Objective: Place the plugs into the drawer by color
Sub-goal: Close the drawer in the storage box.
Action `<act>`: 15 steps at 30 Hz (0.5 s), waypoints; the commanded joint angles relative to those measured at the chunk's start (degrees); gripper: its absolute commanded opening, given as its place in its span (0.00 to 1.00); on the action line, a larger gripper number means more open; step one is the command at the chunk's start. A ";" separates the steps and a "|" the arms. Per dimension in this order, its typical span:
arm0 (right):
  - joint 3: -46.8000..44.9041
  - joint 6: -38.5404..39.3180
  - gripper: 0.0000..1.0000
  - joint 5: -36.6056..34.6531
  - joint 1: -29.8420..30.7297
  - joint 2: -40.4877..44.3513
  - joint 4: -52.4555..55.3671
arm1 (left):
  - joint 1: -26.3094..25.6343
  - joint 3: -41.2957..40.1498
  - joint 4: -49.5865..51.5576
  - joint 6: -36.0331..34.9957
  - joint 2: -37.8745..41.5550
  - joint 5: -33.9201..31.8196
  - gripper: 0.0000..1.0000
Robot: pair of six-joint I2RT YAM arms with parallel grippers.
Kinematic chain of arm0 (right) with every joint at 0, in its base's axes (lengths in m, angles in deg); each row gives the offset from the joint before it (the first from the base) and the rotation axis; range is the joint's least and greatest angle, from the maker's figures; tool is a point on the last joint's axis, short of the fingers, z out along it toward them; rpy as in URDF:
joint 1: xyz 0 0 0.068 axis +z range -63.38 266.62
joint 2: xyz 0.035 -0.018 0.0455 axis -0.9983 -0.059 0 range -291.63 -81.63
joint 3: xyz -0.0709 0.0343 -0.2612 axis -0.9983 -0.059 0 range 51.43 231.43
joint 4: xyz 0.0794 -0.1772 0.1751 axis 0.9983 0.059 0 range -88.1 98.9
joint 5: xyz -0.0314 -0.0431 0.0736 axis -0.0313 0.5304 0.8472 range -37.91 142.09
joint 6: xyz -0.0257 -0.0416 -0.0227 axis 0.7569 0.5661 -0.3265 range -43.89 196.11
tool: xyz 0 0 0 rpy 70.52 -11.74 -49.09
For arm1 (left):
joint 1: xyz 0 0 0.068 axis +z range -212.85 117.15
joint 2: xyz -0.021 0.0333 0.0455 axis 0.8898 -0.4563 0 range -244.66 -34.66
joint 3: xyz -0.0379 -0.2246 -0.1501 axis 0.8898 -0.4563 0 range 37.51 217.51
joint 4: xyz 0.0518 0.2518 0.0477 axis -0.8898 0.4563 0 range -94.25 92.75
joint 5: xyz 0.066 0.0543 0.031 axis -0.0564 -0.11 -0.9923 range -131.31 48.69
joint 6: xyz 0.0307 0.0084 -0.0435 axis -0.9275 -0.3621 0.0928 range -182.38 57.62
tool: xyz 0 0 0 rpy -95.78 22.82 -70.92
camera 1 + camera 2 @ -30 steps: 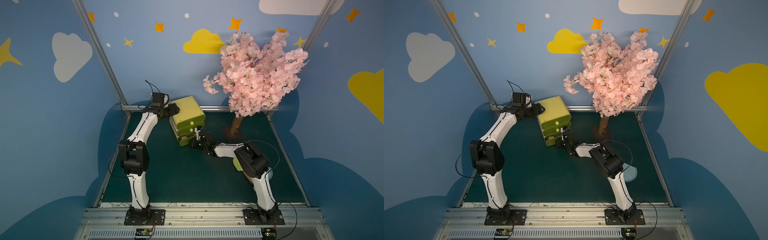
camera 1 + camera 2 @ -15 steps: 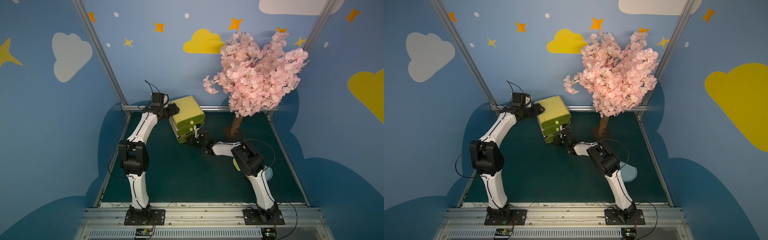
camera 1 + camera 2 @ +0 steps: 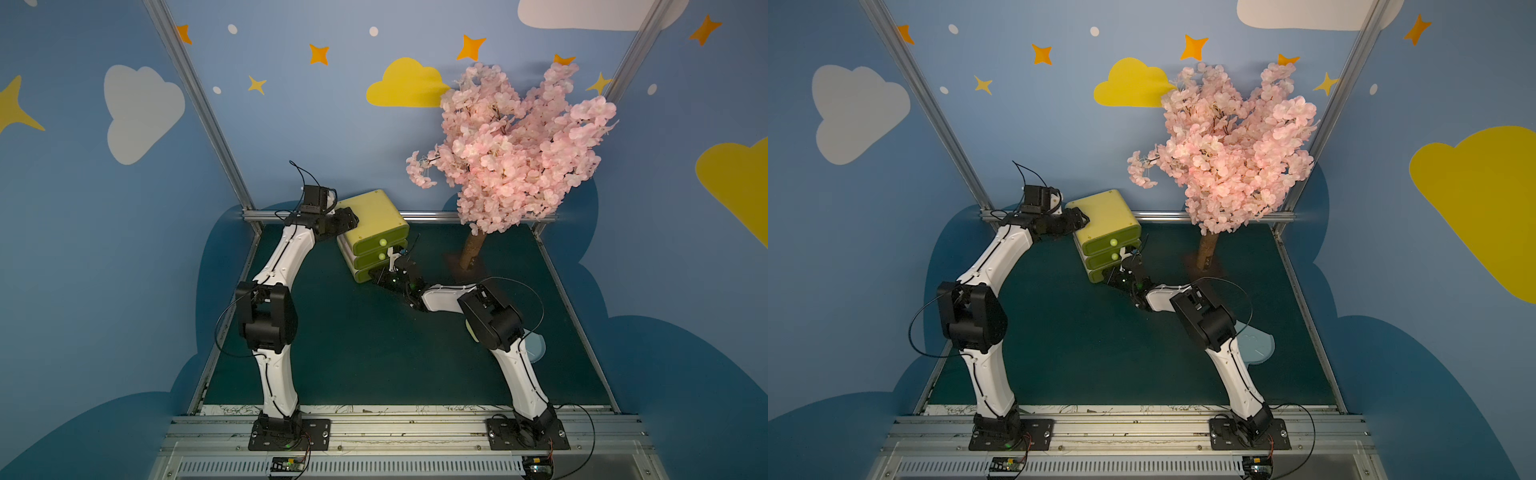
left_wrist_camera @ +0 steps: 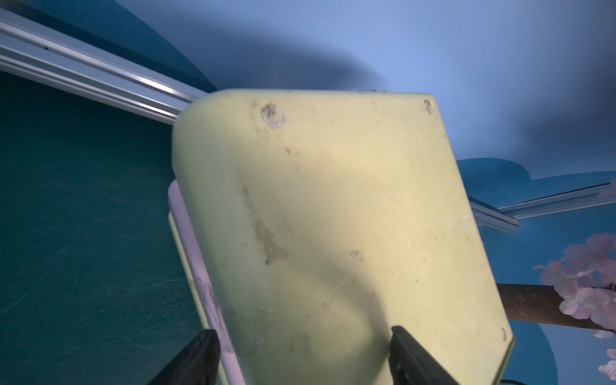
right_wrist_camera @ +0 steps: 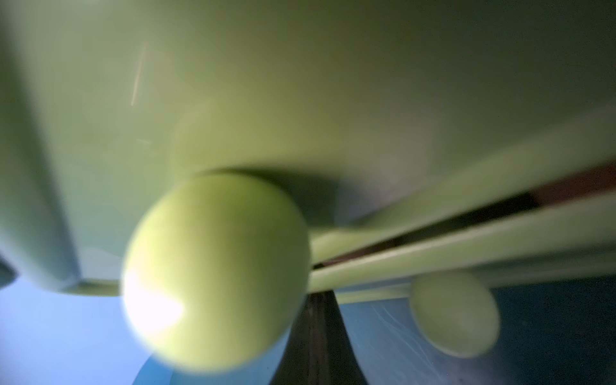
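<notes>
Plugs nowhere in view: none on the green worktop [image 3: 365, 345], none in either gripper. Nearest, a pale blue dustpan lies under the right arm's elbow, and what shows of it is bare. Past it, the right gripper [image 3: 384, 274], clenched and empty so far as can be seen, is nosed up to the front of the lowest drawer. Its wrist camera is dominated by one round knob [image 5: 216, 270], blurred, with a second, smaller knob and a thin gap between drawer fronts beside it.

The drawer chest [image 3: 370, 216] stands at the far middle of the worktop, just before the back rail and left of the blossom tree [image 3: 515, 149], its two upper drawers shut. At its left side, the left gripper [image 3: 347, 219] appears to grasp the chest's upper left edge, with fingers [image 4: 196, 360] set either side of the scuffed yellow-green shell.

By its looks the chest is light, hollow, stiff plastic that would likely skid if pushed unbraced — a hold on the body seems the sensible answer. Each drawer is probably best taken by its knob, which is small, smooth and liable to slip from a pinch.
</notes>
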 commanded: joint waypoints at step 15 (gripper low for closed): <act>-25.08 19.72 0.14 -0.53 -0.57 28.73 -8.70 | 0.65 -3.36 5.72 0.75 11.85 -2.82 0.84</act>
